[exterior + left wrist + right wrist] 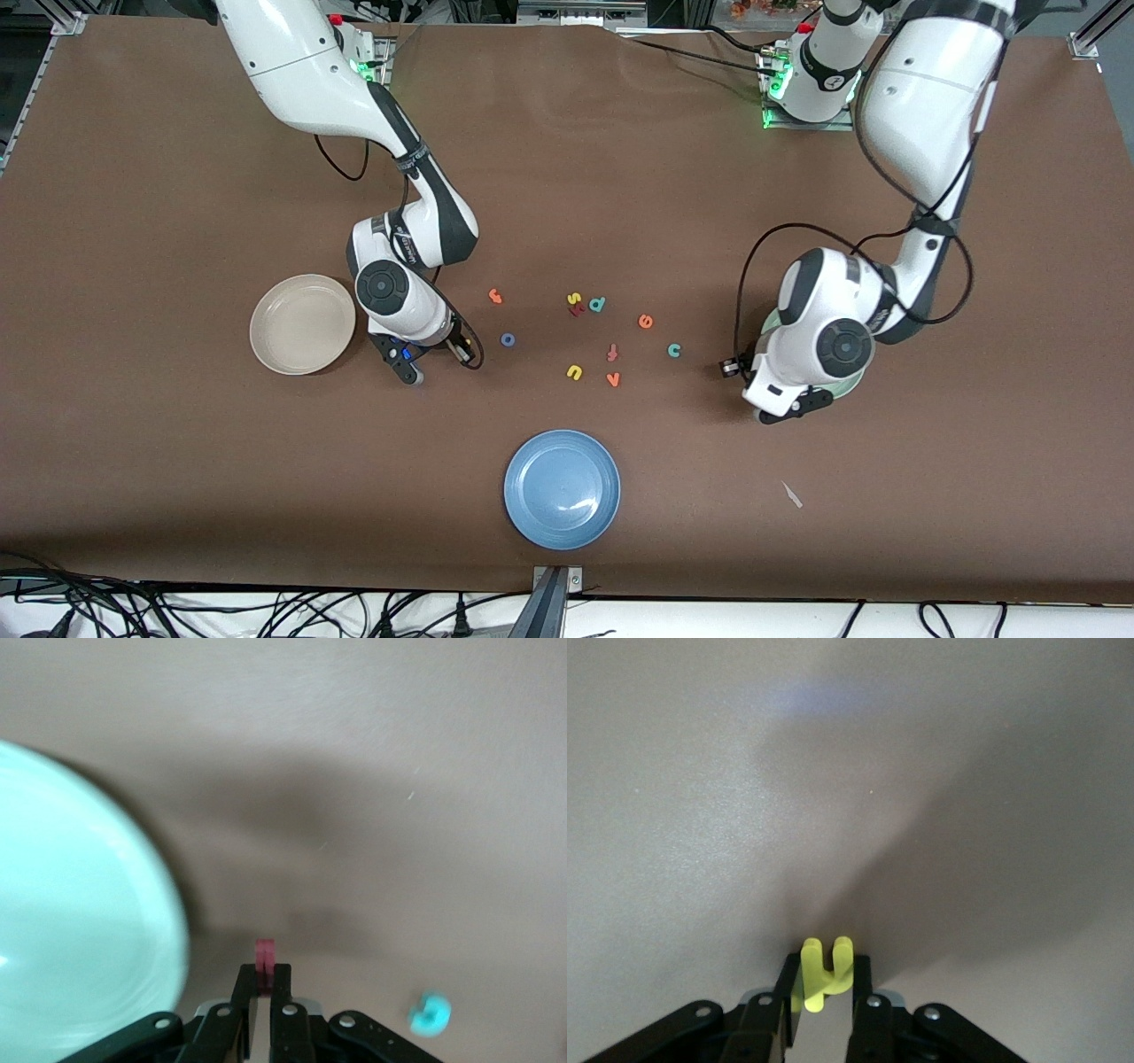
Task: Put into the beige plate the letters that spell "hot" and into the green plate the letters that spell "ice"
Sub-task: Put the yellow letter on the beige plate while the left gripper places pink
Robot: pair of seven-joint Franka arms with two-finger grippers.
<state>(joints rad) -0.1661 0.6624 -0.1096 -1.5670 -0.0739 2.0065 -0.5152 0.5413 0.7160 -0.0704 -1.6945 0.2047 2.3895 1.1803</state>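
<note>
Beside the green plate (80,930), left jaws pinch the upright red i (265,954); right jaws pinch the h (822,970).

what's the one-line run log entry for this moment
left tool: shut on i, beside green plate | right tool: shut on h, beside beige plate

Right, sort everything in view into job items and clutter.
Job: beige round plate, pale green plate, yellow foam h, dark red i, blue o, pinkish-red t, teal c, orange e.
Clutter: blue plate, yellow s, yellow u, teal d, orange v.
</note>
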